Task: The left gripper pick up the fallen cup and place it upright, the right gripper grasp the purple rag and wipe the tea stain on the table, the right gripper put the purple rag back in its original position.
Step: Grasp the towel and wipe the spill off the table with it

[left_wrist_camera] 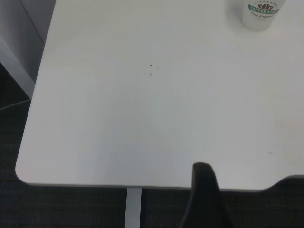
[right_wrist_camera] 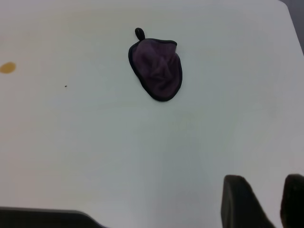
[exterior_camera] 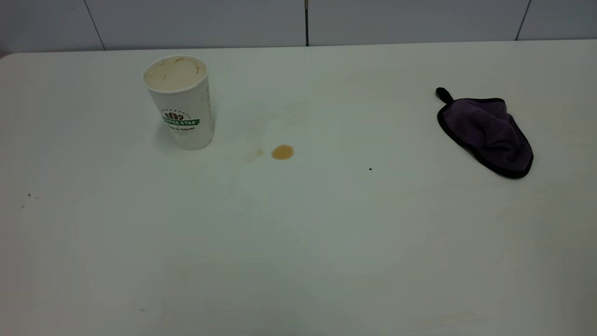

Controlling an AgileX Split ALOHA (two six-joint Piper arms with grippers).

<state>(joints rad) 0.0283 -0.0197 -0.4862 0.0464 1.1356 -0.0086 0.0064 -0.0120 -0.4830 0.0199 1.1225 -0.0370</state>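
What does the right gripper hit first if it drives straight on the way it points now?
Probably the purple rag: in the right wrist view it lies ahead of the right gripper, slightly off its line, with only bare table between. Depth is unclear, so it might pass beside it.

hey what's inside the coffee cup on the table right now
The cup stands upright. Through its open mouth only brown-stained cream walls show. The bottom is hidden by the rim and near wall, so any leftover liquid cannot be seen.

We are counting one cup (exterior_camera: 179, 102), one purple rag (exterior_camera: 487, 133), one tea stain (exterior_camera: 282, 152), all sitting on one desk (exterior_camera: 298, 242).
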